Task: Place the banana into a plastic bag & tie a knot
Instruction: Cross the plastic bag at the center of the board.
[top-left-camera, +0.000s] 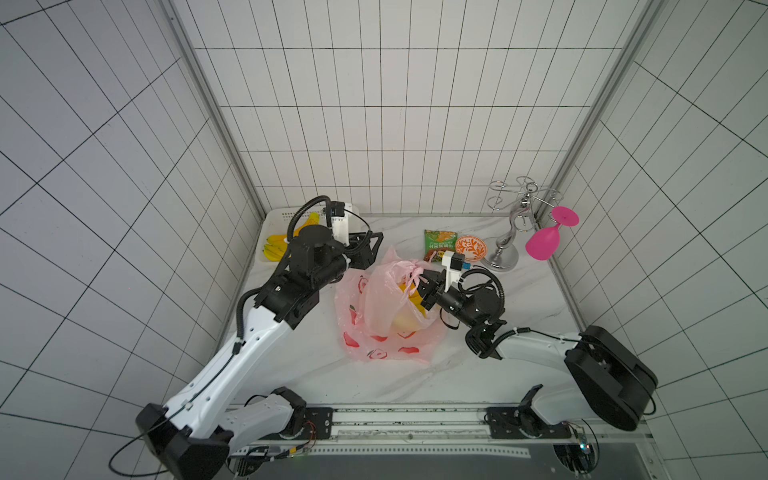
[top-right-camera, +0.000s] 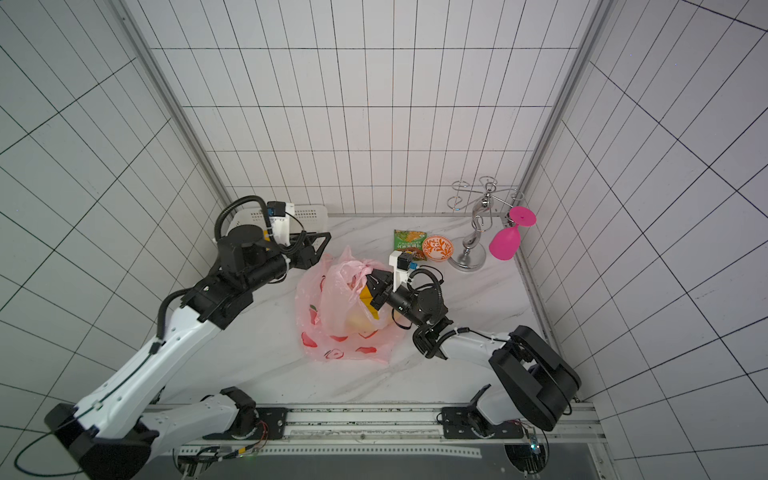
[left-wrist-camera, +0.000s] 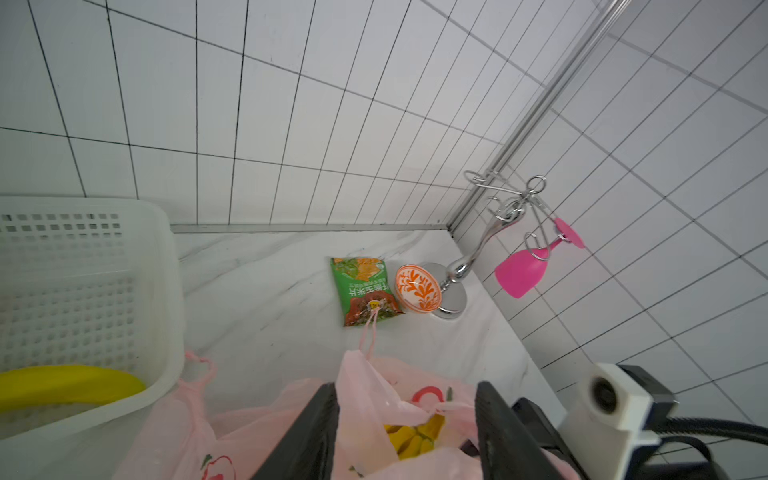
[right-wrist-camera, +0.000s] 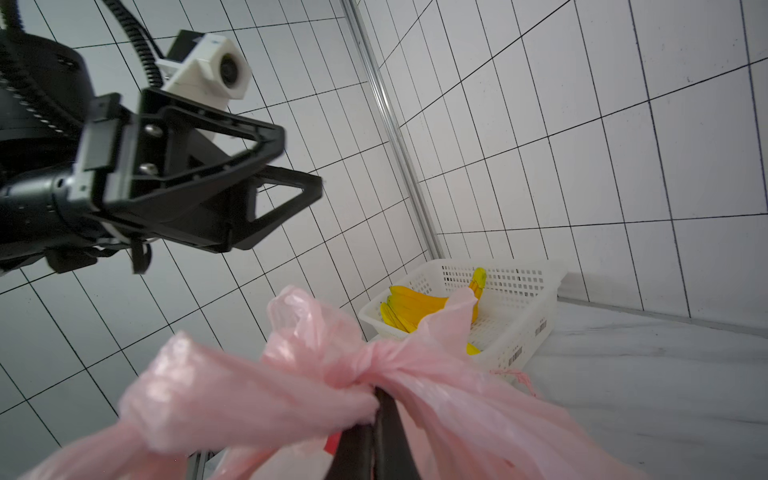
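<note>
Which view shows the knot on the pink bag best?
The right wrist view: the knot of the pink bag sits close and large. Both top views show it tiny; the left wrist view, only a small pucker.

Thin, crinkly, see-through pink plastic on the bag (top-left-camera: 382, 303); gleaming polished metal rack (top-left-camera: 505, 257) right of centre; matt white plastic basket (left-wrist-camera: 83, 270).

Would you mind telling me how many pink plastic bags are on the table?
2: a knotted bag holding bananas, pinched at the knot by the right hand, and a flat bag spread on the table beneath it. Others may lie hidden underneath.
</note>
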